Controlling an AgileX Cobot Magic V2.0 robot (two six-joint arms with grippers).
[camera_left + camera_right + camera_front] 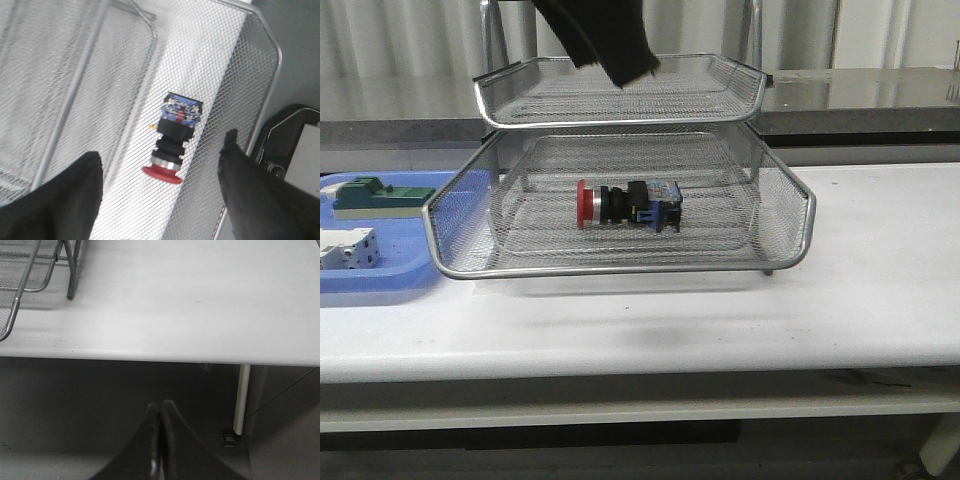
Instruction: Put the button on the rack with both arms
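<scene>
The button (625, 205) lies inside the rack (620, 268); above it the left tool (160, 190) is apart, the right tool (160, 435) together.

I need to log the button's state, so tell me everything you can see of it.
The button has a red mushroom head, a silver collar, a black body and a blue rear block with small terminals on its end. It lies on its side on the mesh floor of the rack's pulled-out lower tray, near the middle, head pointing to the robot's left. Only the mesh touches it. The left gripper hangs open above it, fingers apart on either side, not holding it.
</scene>
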